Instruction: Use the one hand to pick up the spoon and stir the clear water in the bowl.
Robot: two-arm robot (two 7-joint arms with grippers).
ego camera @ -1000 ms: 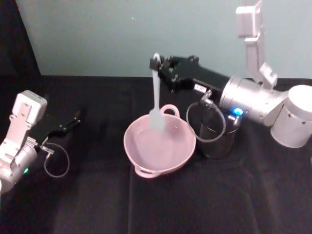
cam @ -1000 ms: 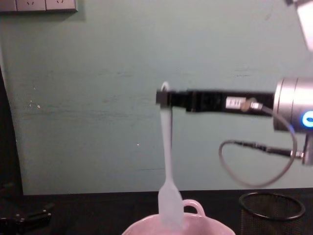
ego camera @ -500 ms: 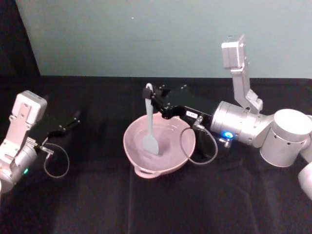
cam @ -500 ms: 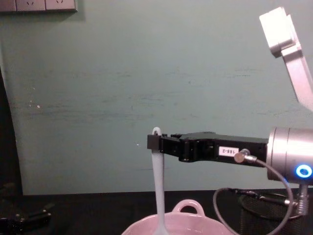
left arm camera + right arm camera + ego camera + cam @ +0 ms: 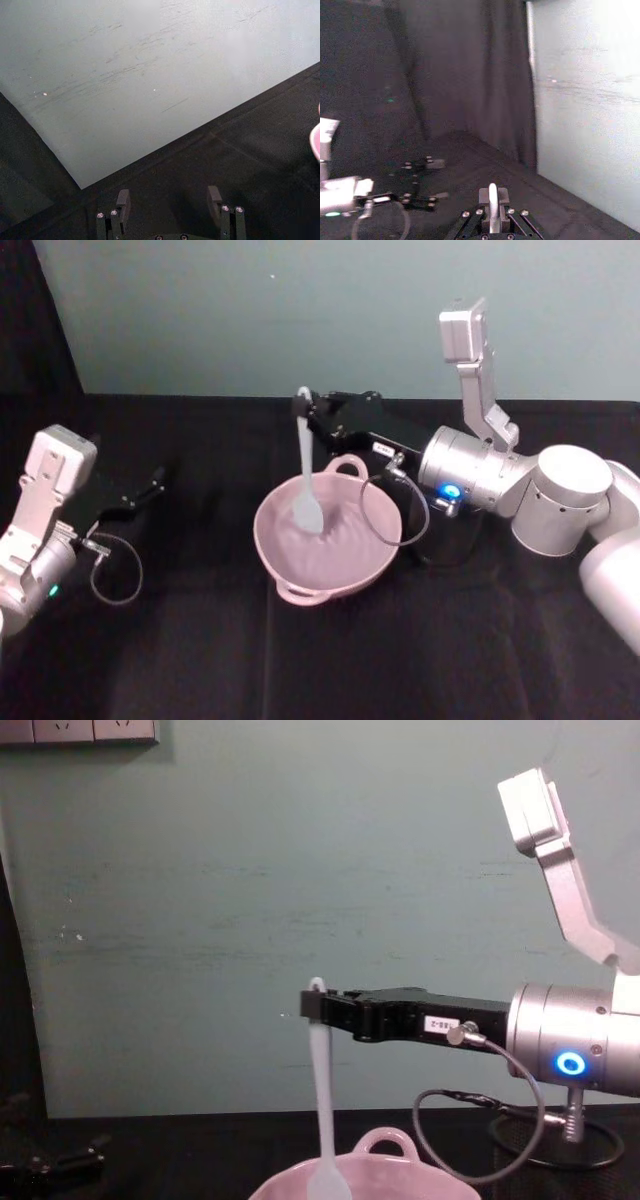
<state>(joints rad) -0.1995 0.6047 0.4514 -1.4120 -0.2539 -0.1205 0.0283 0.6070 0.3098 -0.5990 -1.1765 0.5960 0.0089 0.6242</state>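
My right gripper [image 5: 309,412] reaches in from the right over the pale pink bowl [image 5: 262,536] and is shut on the top of the white spoon [image 5: 304,462]. The spoon hangs nearly upright, and its flat blade dips into the bowl on the far left side. From the chest view, the right gripper [image 5: 312,1006] pinches the spoon [image 5: 322,1090] just under its tip, above the bowl's rim [image 5: 400,1176]. The spoon handle [image 5: 492,201] stands between the fingers in the right wrist view. My left gripper [image 5: 154,482] rests open at the table's left.
A black wire-mesh cup [image 5: 452,532] stands right of the bowl, under my right wrist, and its rim [image 5: 592,1152] shows in the chest view. Black cloth covers the table [image 5: 200,660]. A teal wall stands behind. The left gripper [image 5: 169,198] faces that wall.
Over the last second my right gripper came down and toward me, putting the spoon's blade into the bowl. Since then the blade has shifted toward the bowl's far side. The left arm stayed still.
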